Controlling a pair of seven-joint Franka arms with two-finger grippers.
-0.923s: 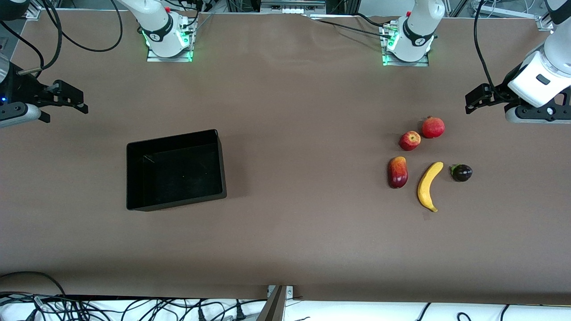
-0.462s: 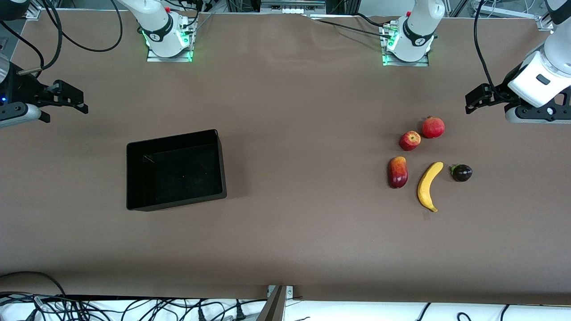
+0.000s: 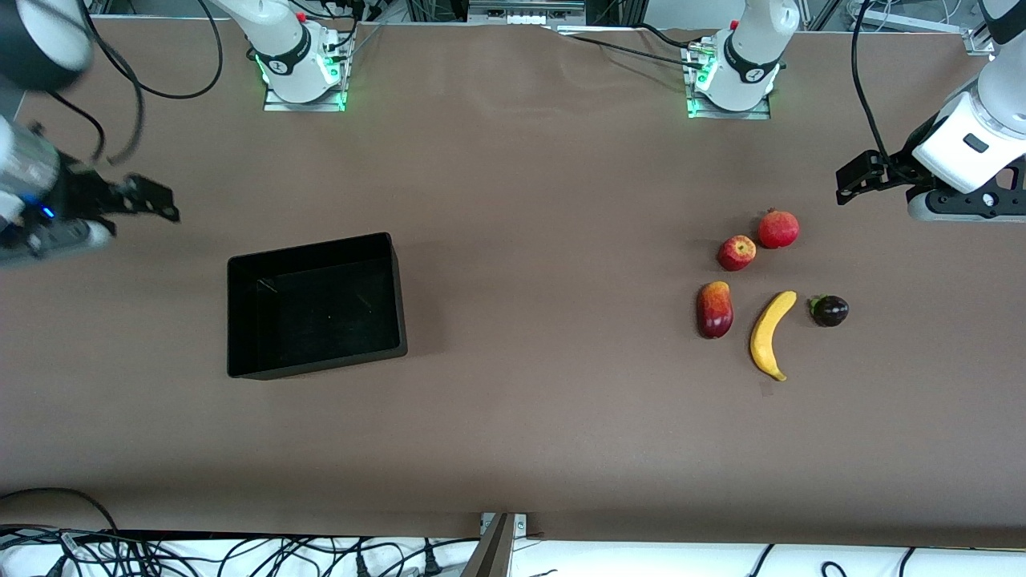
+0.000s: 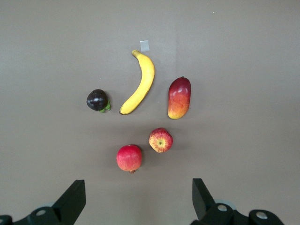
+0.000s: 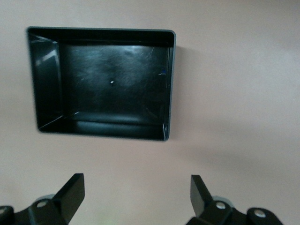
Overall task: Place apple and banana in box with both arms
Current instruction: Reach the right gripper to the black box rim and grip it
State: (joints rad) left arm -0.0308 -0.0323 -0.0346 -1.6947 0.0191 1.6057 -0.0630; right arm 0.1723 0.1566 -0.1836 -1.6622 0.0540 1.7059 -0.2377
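The red apple [image 3: 736,252] with yellowish streaks and the curved yellow banana [image 3: 770,334] lie on the brown table toward the left arm's end. Both show in the left wrist view, the apple [image 4: 161,139] and the banana [image 4: 139,83]. The black box [image 3: 314,304] stands empty toward the right arm's end and shows in the right wrist view [image 5: 105,82]. My left gripper [image 3: 851,178] hangs open and empty over bare table by the fruits [image 4: 137,199]. My right gripper [image 3: 152,203] hangs open and empty over bare table beside the box [image 5: 136,197].
A plain red fruit with a crown tip [image 3: 778,228] lies beside the apple. A red-yellow mango [image 3: 715,309] and a small dark purple fruit [image 3: 829,310] flank the banana. Both arm bases [image 3: 298,64] stand at the table's edge farthest from the front camera.
My right gripper has moved toward the box and a little lower in the front view. The left arm and the fruits have not moved.
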